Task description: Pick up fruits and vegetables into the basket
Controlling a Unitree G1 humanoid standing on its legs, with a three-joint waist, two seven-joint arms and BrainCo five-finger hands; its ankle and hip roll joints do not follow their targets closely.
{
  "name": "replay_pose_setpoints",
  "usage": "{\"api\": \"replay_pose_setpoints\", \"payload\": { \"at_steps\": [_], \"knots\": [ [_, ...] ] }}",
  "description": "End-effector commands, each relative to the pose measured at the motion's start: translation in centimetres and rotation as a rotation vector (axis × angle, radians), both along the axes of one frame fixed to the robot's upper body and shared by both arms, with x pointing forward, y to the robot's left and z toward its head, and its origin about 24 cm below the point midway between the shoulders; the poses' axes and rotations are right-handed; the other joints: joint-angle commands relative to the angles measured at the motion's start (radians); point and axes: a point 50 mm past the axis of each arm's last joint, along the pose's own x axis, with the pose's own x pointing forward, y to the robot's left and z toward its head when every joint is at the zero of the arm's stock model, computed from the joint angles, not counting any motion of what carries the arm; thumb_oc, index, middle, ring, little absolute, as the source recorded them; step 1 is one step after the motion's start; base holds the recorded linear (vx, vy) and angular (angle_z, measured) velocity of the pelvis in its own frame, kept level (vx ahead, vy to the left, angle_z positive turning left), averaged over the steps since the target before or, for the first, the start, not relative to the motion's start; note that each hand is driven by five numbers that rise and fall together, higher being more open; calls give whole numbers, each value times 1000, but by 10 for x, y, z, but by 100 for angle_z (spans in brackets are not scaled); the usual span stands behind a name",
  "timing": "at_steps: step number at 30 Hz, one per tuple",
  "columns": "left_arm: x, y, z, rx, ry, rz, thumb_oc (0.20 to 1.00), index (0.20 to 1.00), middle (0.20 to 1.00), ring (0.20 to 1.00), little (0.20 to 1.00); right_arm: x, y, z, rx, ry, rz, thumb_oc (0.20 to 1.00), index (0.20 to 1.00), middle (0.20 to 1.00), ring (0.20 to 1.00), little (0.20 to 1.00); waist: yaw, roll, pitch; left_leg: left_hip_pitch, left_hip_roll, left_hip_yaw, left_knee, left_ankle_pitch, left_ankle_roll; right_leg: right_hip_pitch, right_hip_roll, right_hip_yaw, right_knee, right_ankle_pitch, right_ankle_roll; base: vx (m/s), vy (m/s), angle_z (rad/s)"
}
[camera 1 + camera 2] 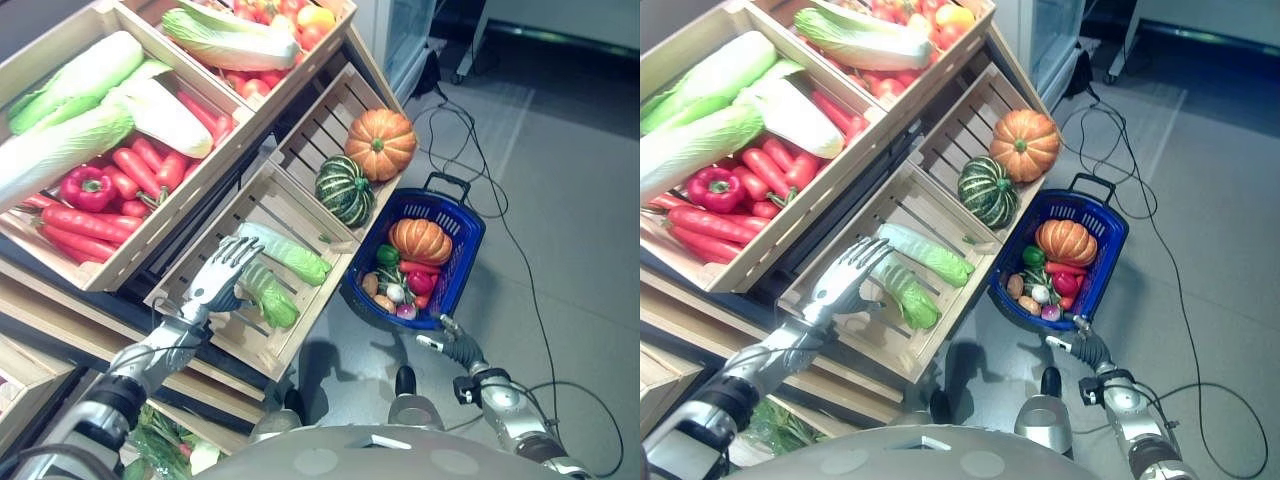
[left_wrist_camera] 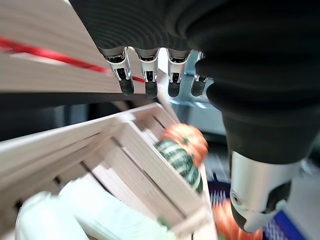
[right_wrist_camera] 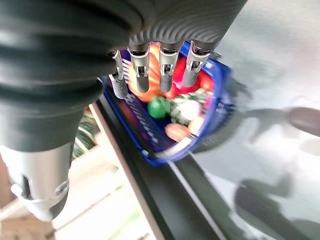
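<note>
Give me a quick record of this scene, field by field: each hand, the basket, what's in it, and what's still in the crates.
left hand: open, fingers straight, over the lower crate by two green cabbages
right hand: open, holding nothing, near the basket
basket: blue, on the floor beside the shelf
basket contents: an orange pumpkin and small mixed vegetables
neighbouring crate: orange pumpkin, green striped squash
upper crate: carrots, red pepper, long cabbages

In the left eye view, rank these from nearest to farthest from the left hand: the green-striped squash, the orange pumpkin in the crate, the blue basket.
From the left hand, over the lower crate:
1. Green-striped squash, next crate up, toward the right.
2. Blue basket, on the floor to the right; only slightly farther than the squash.
3. Orange pumpkin, behind the squash in the same crate.
</note>
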Motion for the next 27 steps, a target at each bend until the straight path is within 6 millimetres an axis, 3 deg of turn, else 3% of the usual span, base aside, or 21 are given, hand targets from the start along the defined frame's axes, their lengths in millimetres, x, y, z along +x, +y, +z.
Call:
{"api": "replay_pose_setpoints", "payload": {
  "at_steps": [1,6,10,12,19,27],
  "knots": [
    [31,14,38,126,-198,36,1000,1000,1000,1000,1000,32,-5,38,0,-212,-14,1000,1000,1000,1000,1000,-58,-31,86,-146,-20,-3,141,-65,48,-121,-57,31,247,-160,13,-200,131,-17],
    [52,31,63,306,-256,49,1000,1000,1000,1000,1000,53,-6,72,-32,-349,30,1000,1000,1000,1000,1000,-103,-20,176,-267,-22,11,235,-63,38,-254,-57,74,329,-163,0,-92,44,-24],
    [60,37,69,448,-273,54,1000,1000,1000,1000,1000,64,-6,93,-37,-429,45,1000,1000,1000,1000,1000,-125,-20,224,-342,-29,19,301,-77,37,-339,-64,101,390,-174,-2,-73,35,-15],
    [65,40,64,546,-234,87,1000,1000,1000,1000,1000,72,-5,108,-34,-491,61,1000,1000,1000,1000,1000,-137,-19,256,-390,-35,22,339,-83,39,-394,-66,115,429,-178,-2,-88,26,-4],
    [68,39,43,628,-170,136,1000,1000,1000,1000,1000,90,2,143,-28,-635,69,1000,1000,1000,1000,1000,-152,-15,313,-489,-37,35,414,-89,39,-493,-61,137,486,-179,-6,-54,7,1],
    [68,54,29,658,-31,292,1000,1000,1000,1000,1000,96,3,166,21,-726,53,1000,1000,1000,1000,1000,-158,-11,322,-601,-36,49,480,-94,40,-600,-57,151,535,-179,-13,-22,13,-1]
  ]
}}
